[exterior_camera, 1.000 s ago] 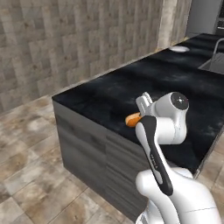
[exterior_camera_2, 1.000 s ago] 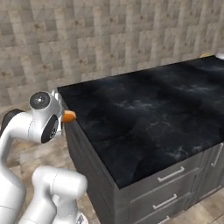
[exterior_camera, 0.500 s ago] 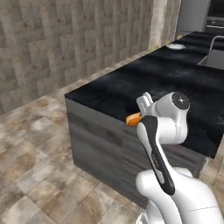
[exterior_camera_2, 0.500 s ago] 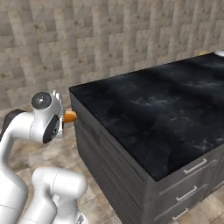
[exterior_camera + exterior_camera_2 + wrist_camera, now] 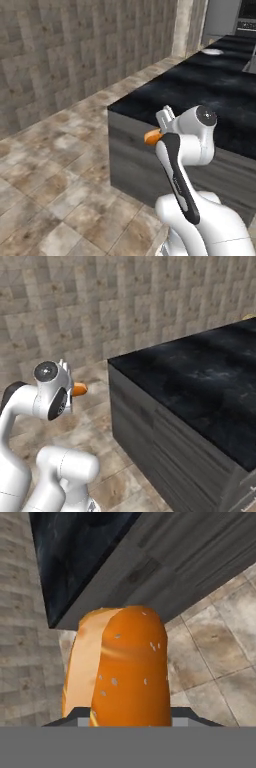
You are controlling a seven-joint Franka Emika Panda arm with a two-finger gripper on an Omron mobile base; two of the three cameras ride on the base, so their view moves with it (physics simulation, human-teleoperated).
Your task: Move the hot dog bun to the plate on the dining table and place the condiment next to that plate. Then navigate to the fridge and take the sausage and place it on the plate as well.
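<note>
The hot dog bun (image 5: 127,667), orange-tan and oblong, sticks up between my gripper's jaws, which are shut on it. From the base views the bun (image 5: 152,136) (image 5: 79,389) pokes out beside the gripper (image 5: 160,131) (image 5: 73,387), held in the air off the near corner of the dining table (image 5: 200,95) (image 5: 200,386). The table's black veined top and grey wood side (image 5: 165,567) lie beyond the bun. A pale round plate (image 5: 212,51) lies far back on the top; its rim is too small to make out.
Stone-tile floor (image 5: 55,165) spreads to the left of the table, with a tiled wall (image 5: 100,301) behind it. A sink edge (image 5: 250,65) shows at the far right of the top. Tall grey and black units (image 5: 227,15) stand at the far end.
Both base views have shifted: the table's corner has slid to the right in the picture, so the base has moved. The gripper stays shut on the bun in the same pose.
</note>
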